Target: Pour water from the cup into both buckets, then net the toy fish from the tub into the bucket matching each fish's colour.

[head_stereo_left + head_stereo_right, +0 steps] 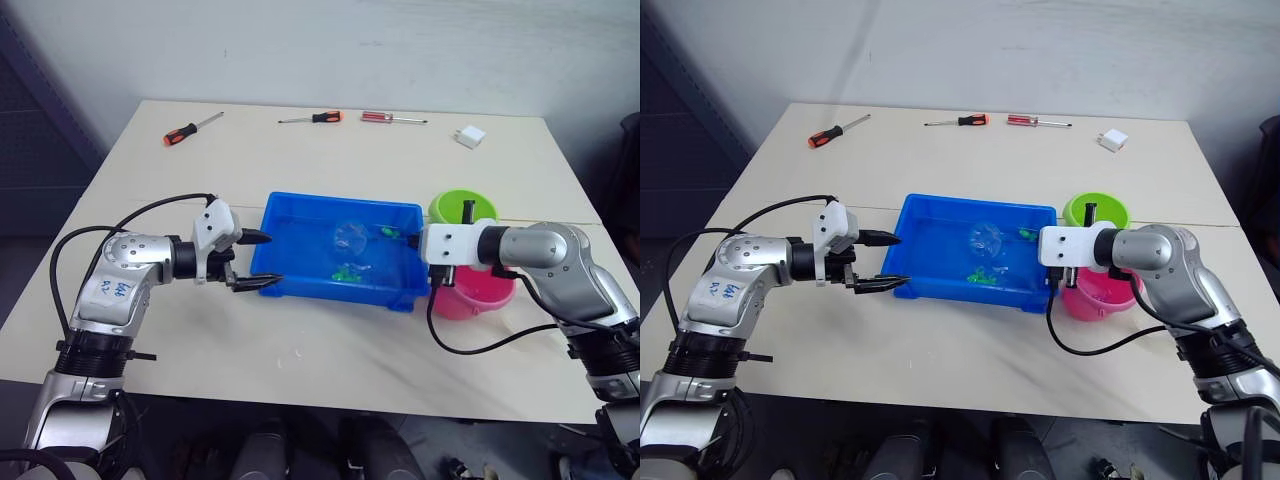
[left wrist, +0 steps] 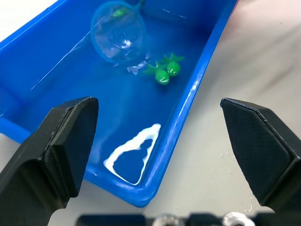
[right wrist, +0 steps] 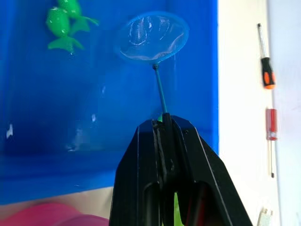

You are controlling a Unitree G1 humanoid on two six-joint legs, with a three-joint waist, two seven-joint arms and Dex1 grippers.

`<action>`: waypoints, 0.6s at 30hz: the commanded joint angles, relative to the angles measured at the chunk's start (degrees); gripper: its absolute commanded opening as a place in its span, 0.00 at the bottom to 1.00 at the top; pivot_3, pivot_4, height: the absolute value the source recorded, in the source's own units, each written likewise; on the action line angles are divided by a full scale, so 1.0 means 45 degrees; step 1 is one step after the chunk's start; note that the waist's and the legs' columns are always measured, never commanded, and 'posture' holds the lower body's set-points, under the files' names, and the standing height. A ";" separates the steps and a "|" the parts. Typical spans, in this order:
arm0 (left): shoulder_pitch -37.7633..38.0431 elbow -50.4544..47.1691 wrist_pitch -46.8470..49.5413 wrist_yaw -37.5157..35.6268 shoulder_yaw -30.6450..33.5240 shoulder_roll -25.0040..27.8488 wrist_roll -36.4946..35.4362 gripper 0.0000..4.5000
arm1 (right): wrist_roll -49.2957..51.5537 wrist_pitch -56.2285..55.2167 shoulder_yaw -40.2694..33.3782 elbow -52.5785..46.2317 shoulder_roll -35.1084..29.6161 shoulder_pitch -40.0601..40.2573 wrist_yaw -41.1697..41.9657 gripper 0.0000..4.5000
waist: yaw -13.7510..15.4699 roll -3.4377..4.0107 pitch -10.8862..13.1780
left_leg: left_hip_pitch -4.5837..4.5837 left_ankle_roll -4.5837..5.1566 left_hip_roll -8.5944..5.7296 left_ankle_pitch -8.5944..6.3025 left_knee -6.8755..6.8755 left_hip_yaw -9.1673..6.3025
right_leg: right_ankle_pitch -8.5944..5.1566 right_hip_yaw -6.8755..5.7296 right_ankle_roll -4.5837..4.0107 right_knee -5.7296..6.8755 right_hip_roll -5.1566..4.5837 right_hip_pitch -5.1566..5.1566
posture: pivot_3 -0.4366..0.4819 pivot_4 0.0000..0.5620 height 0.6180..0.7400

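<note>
With the net [image 3: 151, 36] gripped by its handle in the clenched right pincer [image 3: 165, 129] and held in the tub [image 1: 300, 215] near two green fish [image 3: 65, 22], netting is judged under way, while the left pincer [image 1: 257, 260] waits released beside the tub.

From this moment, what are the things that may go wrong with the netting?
1. The right gripper pinches only the thin wire handle of the net, so the handle may twist or slip once a fish weighs on the hoop.
2. The two green fish lie close together beside the hoop; a scoop may push them away instead of catching one.
3. The left gripper hangs open at the blue tub near its rim and may nudge it, spilling water.
</note>
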 commanded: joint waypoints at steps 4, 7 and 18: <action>-0.0038 -0.0509 0.0065 0.0031 0.0334 0.0170 -0.0249 1.00 | -0.0393 -0.0464 0.0022 -0.0278 -0.0100 0.0197 0.0061 0.00 | -0.0034 0.0000 0.0000 | 0.0001 0.0001 0.0000 -0.0001 -0.0001 0.0000 | 0.0000 0.0001 0.0000 -0.0002 0.0001 0.0000 | 0.48 0.27 1.00; 0.0003 -0.0562 0.0109 0.0035 0.0342 0.0174 -0.0256 1.00 | -0.0145 -0.0370 0.0019 -0.0407 -0.0009 0.0279 0.0353 0.00 | -0.0045 0.0000 0.0000 | 0.0005 0.0001 0.0000 -0.0001 0.0000 0.0000 | 0.0000 0.0001 0.0000 -0.0005 0.0002 0.0000 | 0.48 0.27 1.00; 0.0055 -0.0574 0.0133 0.0035 0.0402 0.0224 -0.0267 1.00 | 0.1264 0.2090 -0.0418 -0.1623 0.0656 0.0754 0.1185 0.00 | -0.0008 0.0000 0.0000 | 0.0003 0.0001 0.0000 -0.0001 0.0003 -0.0003 | 0.0000 -0.0001 0.0000 0.0006 0.0000 0.0000 | 0.48 0.27 1.00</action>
